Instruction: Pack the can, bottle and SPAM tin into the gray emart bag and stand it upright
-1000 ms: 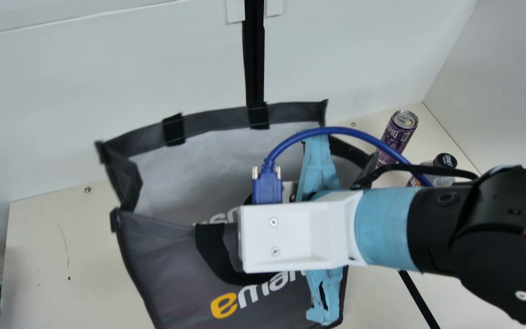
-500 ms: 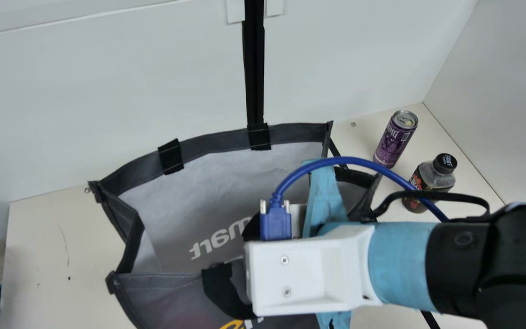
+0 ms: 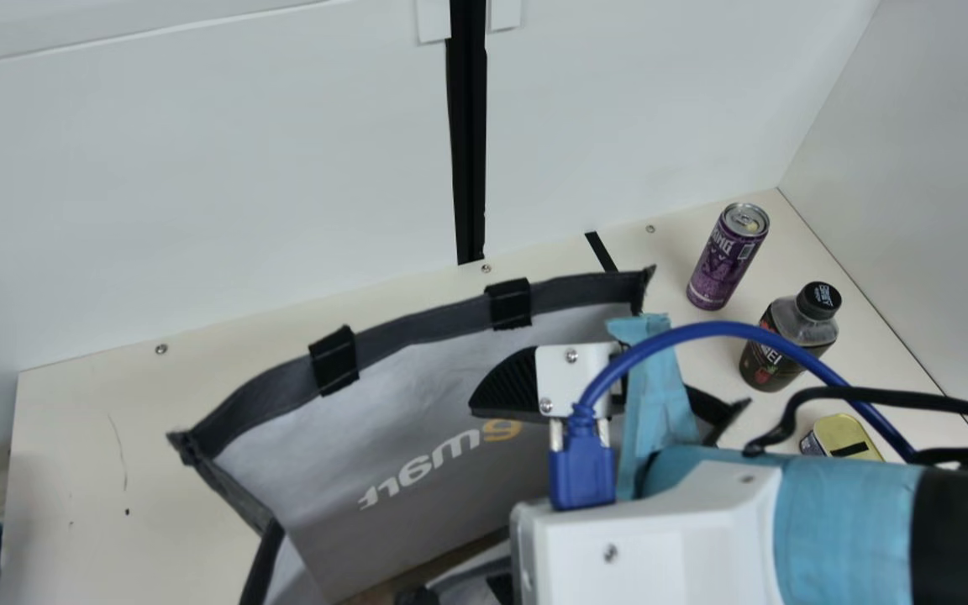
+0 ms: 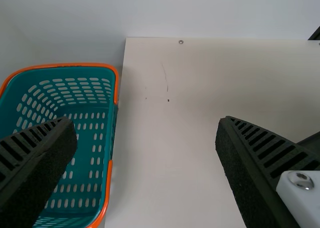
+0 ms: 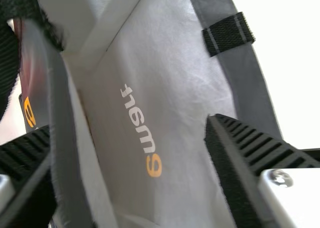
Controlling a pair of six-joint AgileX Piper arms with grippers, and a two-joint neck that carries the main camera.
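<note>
While the left gripper [image 4: 146, 124] and right gripper [image 3: 511, 391] gape wide, clamping nothing, the bag [image 3: 270, 395] lies open between the bench's side edges. The can [image 3: 723, 260] stands near the far right corner, the bottle [image 3: 774, 361] and tin [image 3: 844, 435] by the right edge.

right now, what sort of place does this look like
Probably a robot workspace or test booth rather than a shop: a cream table boxed in by plain white panels, with a gray bag and can on it.

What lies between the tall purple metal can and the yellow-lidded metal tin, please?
The main view shows a dark plastic bottle with a black cap standing between the can and the tin.
</note>
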